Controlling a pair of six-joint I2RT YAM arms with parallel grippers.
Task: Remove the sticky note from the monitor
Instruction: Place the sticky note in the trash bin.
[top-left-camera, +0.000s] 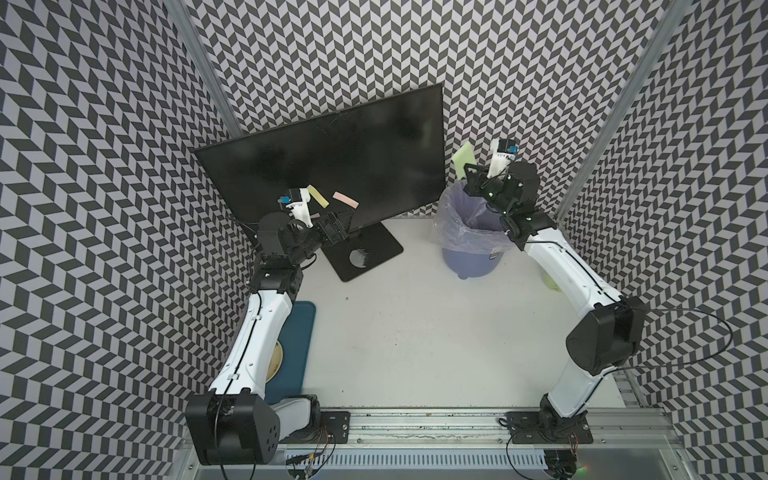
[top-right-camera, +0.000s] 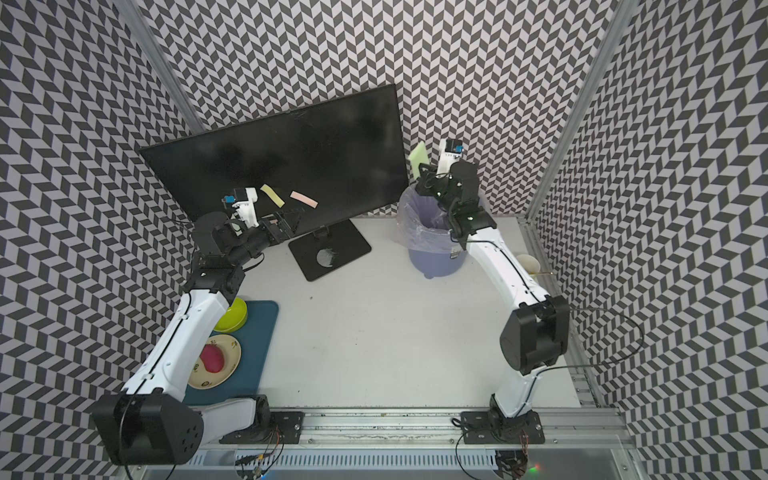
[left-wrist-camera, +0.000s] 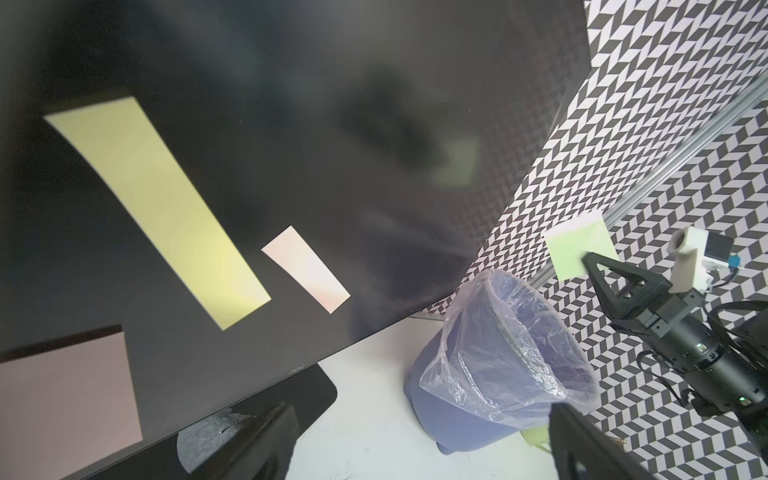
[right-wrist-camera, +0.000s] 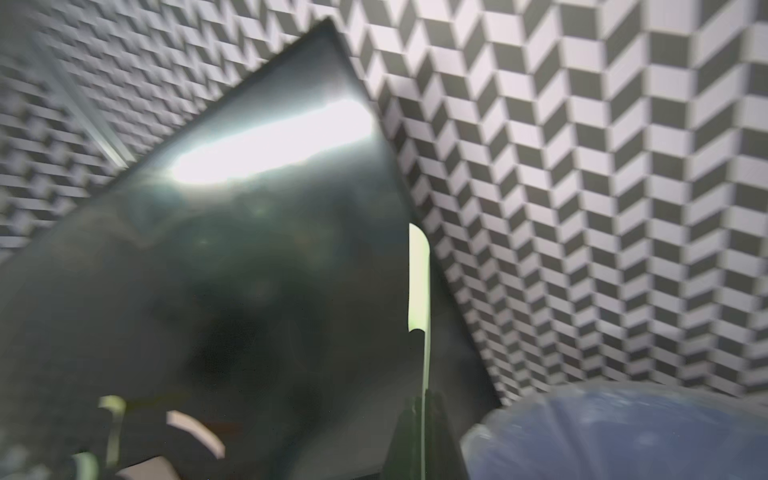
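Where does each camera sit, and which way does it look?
Top views: high above the arm bases, looking down at monitor and bin; left arm and right arm show whole.
Left wrist: on the left arm, facing the monitor's yellow note and bin; open left pincer shows.
Right wrist: on the right arm, blurry, facing the monitor; right pincer shut on green note.
Shared: both wrist views show monitor, bin, green note.

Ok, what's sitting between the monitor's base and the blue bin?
Nothing; in both top views only bare white tabletop separates the monitor's base from the blue bin.
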